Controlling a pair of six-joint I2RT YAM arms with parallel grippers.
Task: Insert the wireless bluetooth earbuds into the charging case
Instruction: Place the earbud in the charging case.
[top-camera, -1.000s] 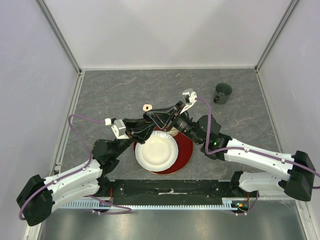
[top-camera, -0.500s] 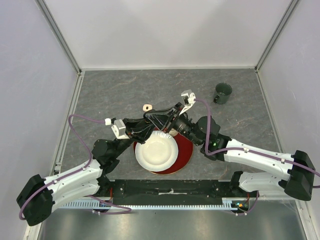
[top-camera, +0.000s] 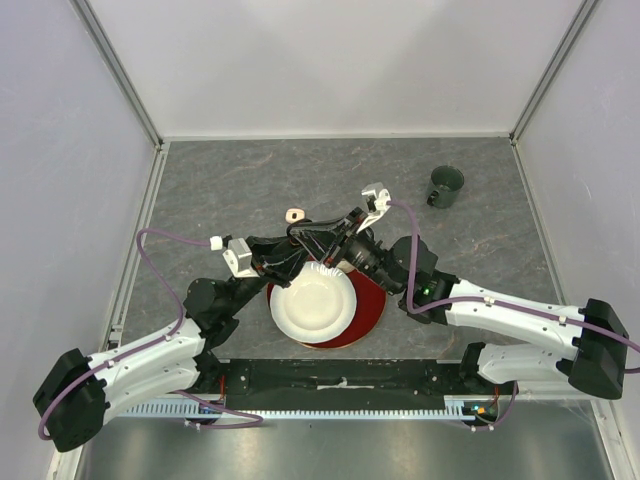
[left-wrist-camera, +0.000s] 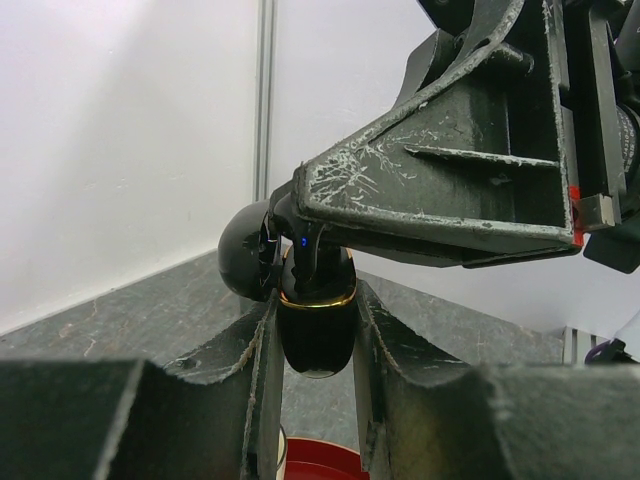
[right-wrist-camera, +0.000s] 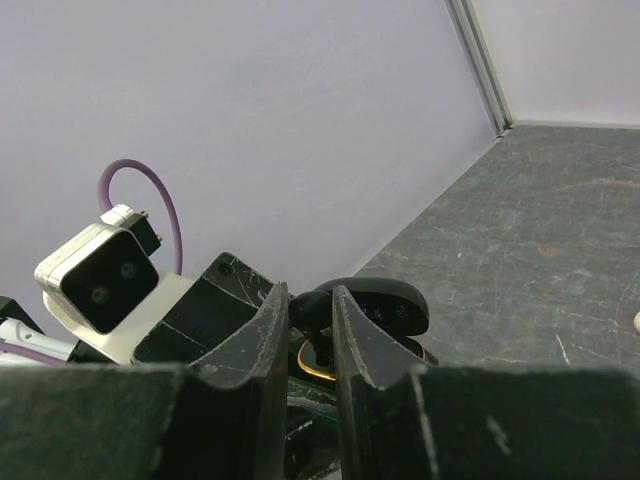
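Right gripper (right-wrist-camera: 310, 300) is pinching a small black stemmed earbud (right-wrist-camera: 306, 314) right at the mouth of the glossy black gold-rimmed charging case (left-wrist-camera: 318, 338). The left gripper (left-wrist-camera: 315, 300) is clamping that case, lid open, in mid-air over the red round plate (top-camera: 372, 300). Risk as I see it: the stem is entering off-axis and could snag the rim and pop free, or the push could twist the rounded case in its clamp.

Hardly any shift since a second ago, seen from above, at the black two-finger right gripper (top-camera: 338, 245). Carried left and slightly nearer the arm bases: the small white wrist camera block (top-camera: 376, 195) and the bulky black forearm joint (top-camera: 415, 265) behind. Swung a touch leftward too at the long white lower arm link (top-camera: 510, 318).
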